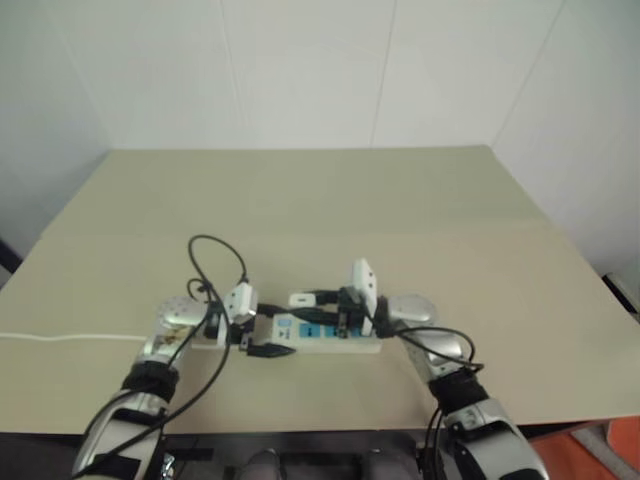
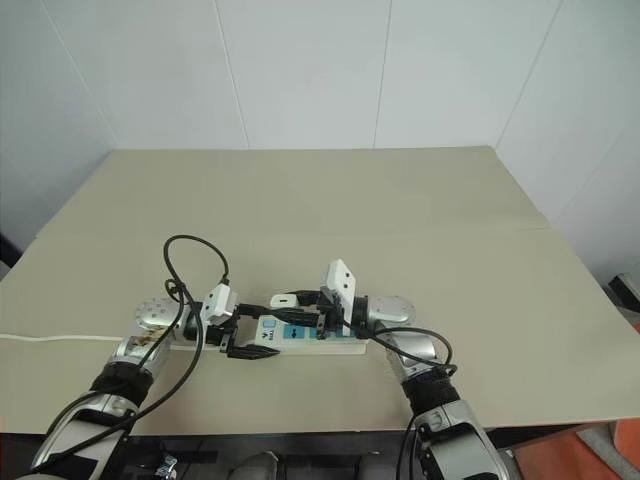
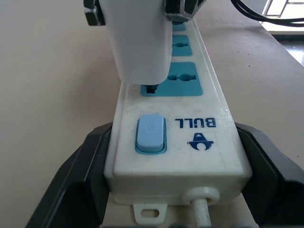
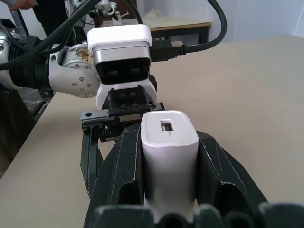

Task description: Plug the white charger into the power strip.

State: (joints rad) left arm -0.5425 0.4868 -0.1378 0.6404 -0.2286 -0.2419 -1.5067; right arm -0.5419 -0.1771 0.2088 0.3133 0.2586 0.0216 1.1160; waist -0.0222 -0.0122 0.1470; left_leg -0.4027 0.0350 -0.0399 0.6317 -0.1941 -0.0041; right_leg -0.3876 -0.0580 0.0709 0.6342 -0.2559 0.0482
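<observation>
Charger point(image 4: 166, 156) is clamped between the two black fingers of the right gripper point(image 4: 167, 190), jaws closed tight on its long sides, its port face toward the wrist camera. That grip leaves the prong end free to be pointed at the strip point(image 3: 175, 142).

In the left wrist view the charger body is seen over the socket point(image 3: 173, 80) nearest the switch point(image 3: 151, 134), its lower edge just above the blue face, with dark slots visible under it. Whether the prongs are partly in cannot be told; it is not seated flush. Judged: insertion step in hand, not finished.

Strip lies flat on the tan table point(image 1: 320, 200), near the front edge, long axis across the robot. Its switch end, where the cord point(image 3: 202, 213) exits, is bracketed by the left gripper point(image 3: 175, 180): jaws spread wide, one finger point(image 3: 76, 175) on each long side of the strip, close against the casing. It cannot be confirmed whether the strip is squeezed or only fenced in. Either way the purpose is judged to be bracing, so the strip is not shoved along the table when the charger is pressed in.

The grippers face each other along the strip, as seen from the head camera, so the push is taken against the braced end.

Risk, as judged: slight prong misalignment could skid or tip the strip; square alignment is needed before pressing.
</observation>
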